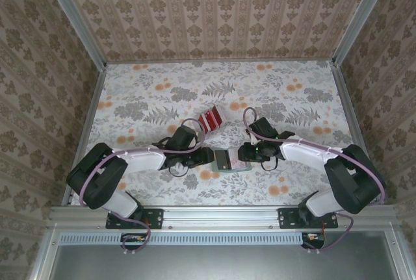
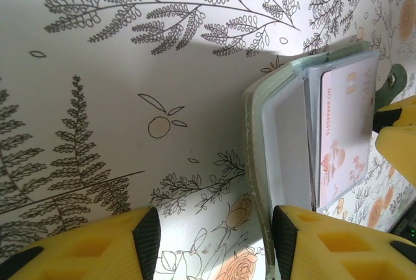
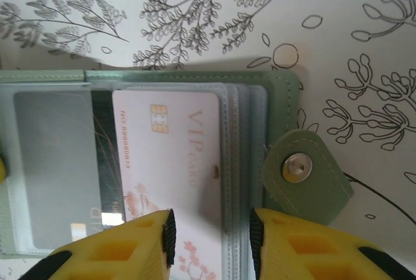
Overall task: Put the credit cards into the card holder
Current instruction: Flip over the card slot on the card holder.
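The credit cards (image 1: 209, 119), a small red fan, lie on the floral table just beyond both grippers. The sage-green card holder (image 1: 229, 161) lies open between the two grippers. Its clear sleeves (image 3: 58, 163) show, and one holds a pale pink VIP card (image 3: 175, 156). My left gripper (image 2: 214, 234) is open, its right pad beside the holder's green cover edge (image 2: 255, 163), over bare table otherwise. My right gripper (image 3: 211, 234) is open over the sleeve edges, next to the snap tab (image 3: 305, 176).
The table (image 1: 130, 98) has a floral cover and patterned walls on three sides. A metal rail (image 1: 221, 215) runs along the near edge by the arm bases. A yellow finger of the right gripper (image 2: 396, 130) reaches in at the holder's far side.
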You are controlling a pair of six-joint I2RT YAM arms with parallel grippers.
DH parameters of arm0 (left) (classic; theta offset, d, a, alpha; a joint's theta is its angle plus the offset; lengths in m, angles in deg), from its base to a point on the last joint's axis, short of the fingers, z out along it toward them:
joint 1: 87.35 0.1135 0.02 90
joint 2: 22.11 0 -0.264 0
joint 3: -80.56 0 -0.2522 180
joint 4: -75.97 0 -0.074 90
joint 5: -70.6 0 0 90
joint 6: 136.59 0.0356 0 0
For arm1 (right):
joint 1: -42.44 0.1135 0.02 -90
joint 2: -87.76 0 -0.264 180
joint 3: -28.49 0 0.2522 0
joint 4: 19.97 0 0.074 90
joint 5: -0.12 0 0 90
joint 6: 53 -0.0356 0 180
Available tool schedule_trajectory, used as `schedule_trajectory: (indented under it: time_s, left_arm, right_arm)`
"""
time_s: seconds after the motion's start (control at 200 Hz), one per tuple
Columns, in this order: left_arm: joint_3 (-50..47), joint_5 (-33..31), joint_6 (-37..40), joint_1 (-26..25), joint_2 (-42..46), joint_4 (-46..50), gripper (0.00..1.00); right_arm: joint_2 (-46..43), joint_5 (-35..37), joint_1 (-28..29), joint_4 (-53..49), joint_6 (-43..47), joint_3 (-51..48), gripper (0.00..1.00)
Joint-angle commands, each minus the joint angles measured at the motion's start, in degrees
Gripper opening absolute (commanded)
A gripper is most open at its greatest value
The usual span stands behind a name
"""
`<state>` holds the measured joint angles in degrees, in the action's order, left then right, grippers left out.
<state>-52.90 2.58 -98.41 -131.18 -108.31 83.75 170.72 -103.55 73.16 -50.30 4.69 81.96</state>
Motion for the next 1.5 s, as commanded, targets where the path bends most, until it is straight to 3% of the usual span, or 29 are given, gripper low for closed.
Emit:
schedule_trajectory:
  time_s: [0.0,0.44,1.025,1.495]
  left_arm:
    - [0.3,-1.7,1.4,-0.7,-2.0,-0.3,0.51]
    - [0.6,-1.1,1.1,-1.0,-2.9,-1.4,0.49]
    - [2.0,-0.8,1.3,-1.3,-3.8,-1.5,0.48]
    - [-3.9,-5.5,-1.2,1.0,0.5,-3.5,0.48]
  right_arm:
    - [1.1,1.9,0.3,-1.0,-0.5,2.0,0.38]
    - [2.6,-4.8,2.2,3.0,-2.7,4.3,0.37]
    - [4.1,-18.9,2.4,17.3,-11.2,3.4,0.38]
    - [11.2,-21.5,7.3,23.9,-14.9,5.2,0.38]
